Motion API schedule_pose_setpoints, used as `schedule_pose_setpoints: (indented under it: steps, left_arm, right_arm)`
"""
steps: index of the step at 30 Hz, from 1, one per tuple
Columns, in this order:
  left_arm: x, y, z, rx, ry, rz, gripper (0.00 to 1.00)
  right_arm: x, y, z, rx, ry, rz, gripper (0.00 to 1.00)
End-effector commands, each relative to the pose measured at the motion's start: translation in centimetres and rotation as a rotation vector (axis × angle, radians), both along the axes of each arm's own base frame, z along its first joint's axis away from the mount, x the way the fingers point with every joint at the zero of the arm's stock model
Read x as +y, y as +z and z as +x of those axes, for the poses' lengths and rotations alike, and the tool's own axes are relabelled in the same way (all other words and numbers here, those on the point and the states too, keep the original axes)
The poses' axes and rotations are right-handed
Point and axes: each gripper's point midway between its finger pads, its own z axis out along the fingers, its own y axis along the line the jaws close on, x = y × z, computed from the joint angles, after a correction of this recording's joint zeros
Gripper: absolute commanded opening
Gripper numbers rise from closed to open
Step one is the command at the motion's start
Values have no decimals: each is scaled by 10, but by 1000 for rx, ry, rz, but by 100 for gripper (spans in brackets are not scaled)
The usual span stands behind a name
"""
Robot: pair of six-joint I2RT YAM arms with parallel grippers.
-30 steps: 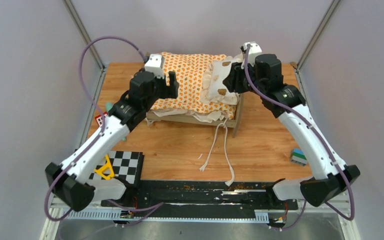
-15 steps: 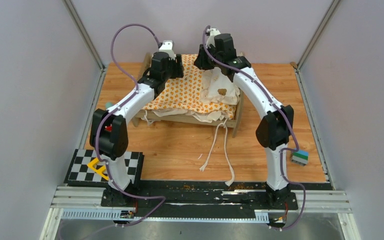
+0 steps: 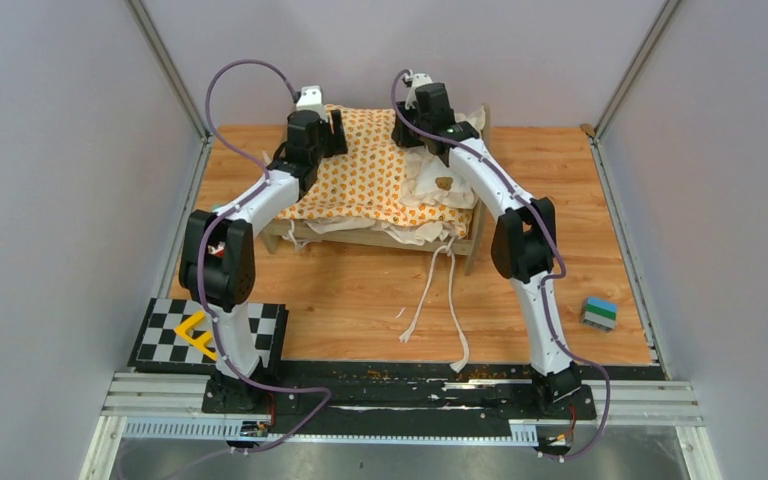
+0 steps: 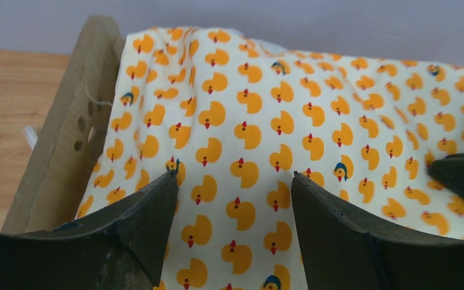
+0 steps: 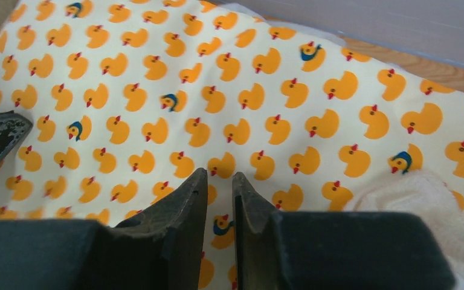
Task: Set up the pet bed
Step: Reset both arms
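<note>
Reaching over the duck-print cushion (image 3: pixel 380 170), both arms have moved forward and down from a higher pose above the pet bed (image 3: pixel 380 240) and now hang over its far edge. The left gripper (image 4: pixel 234 175) is spread wide above the cloth, grasping nothing. The right gripper (image 5: pixel 220 175) has its jaws drawn almost together, and whether they nip fabric cannot be told. The bed stands mid-table (image 3: pixel 360 320) by the far edge, so tucking the cushion's far side seems next.

Both arms (image 3: pixel 260 200) stretch forward, left claw (image 4: pixel 234 175) gaping wide, right claw (image 5: pixel 219 174) barely parted.
</note>
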Motion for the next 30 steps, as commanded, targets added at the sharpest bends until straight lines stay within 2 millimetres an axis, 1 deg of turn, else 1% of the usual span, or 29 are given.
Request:
schedule_pose_setpoints:
  steps: [1,4,6,8,11,12,13,14,17,18,20,22,24,26,27,28,30]
  left_arm:
    - [4,-21,-1,8,10,-17,76]
    - [6,-39,-4,45,10,-21,76]
    - [13,-43,-8,55,34,-10,73]
    - [22,-50,-14,72,68,2,72]
    - [35,-51,-22,72,102,11,71]
    - [37,-47,-23,66,107,11,72]
    - [39,-42,-24,58,106,11,75]
    - [39,-32,-25,41,101,7,77]
    - [36,2,-28,-12,69,-1,87]
    - [35,18,-30,-38,60,-6,92]
    - [36,49,-37,-84,49,-16,98]
    - [38,79,-47,-125,44,-25,100]
    - [43,104,-63,-152,46,-36,100]
    - [49,121,-81,-157,56,-48,100]
    - [52,124,-90,-140,62,-49,100]
    - [56,125,-102,-115,71,-46,100]
    - [65,118,-126,-37,86,-24,100]
  right_arm:
    - [-17,4,13,-49,-80,-53,23]
    - [-24,-6,11,-31,-92,-97,24]
    - [-34,-8,12,-29,-130,-131,24]
    - [-38,-5,11,-36,-137,-146,24]
    - [-40,5,8,-53,-138,-145,25]
    - [-41,11,7,-63,-140,-141,26]
    - [-40,18,6,-73,-140,-135,26]
    - [-39,32,4,-94,-135,-122,27]
    - [-31,79,-5,-173,-81,-55,31]
    - [-23,96,-12,-200,-36,-25,33]
    - [-16,135,-27,-270,19,20,36]
    - [-13,168,-45,-333,58,44,38]
    - [-12,188,-66,-363,81,49,40]
    - [-12,199,-91,-370,109,54,41]
    - [-14,200,-104,-364,126,48,43]
    - [-17,195,-117,-341,132,32,44]
    - [-31,184,-144,-277,125,9,48]
